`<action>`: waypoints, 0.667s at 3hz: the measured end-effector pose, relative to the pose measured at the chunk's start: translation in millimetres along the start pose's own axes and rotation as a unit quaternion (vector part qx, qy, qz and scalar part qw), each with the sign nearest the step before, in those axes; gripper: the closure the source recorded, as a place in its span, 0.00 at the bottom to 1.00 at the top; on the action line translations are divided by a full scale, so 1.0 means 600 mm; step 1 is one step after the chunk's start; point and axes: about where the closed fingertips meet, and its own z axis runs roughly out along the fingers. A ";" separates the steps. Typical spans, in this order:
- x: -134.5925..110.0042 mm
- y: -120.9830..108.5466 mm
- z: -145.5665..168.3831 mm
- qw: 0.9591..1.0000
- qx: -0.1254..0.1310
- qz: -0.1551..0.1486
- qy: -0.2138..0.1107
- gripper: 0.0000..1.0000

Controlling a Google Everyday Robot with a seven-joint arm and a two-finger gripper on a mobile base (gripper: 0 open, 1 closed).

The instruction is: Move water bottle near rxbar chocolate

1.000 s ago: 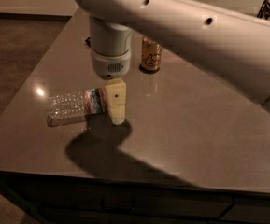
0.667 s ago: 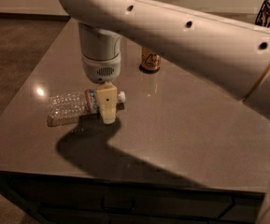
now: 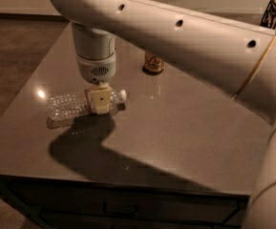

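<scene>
Now your hand (image 3: 100,101) sits at the water bottle (image 3: 66,109), left of centre, grip unclear; secure it, then find the unseen rxbar chocolate.

Office-like room: drawered grey counter (image 3: 190,142) beneath gripper (image 3: 99,107).

Thick off-white arm (image 3: 185,37), smooth shell w/ four small dark round holes along it. Thin gold seam line crosses it at the far end from the bottle (image 3: 66,108). The wrist (image 3: 97,56) is a pale grey cyl. w/ ribbed ring and small dotted grille. Cream-yellow, blocky gripper (image 3: 99,101) sits directly over bottle's label end.
</scene>
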 end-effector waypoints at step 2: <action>0.029 -0.088 -0.017 0.999 0.003 0.038 0.001 1.00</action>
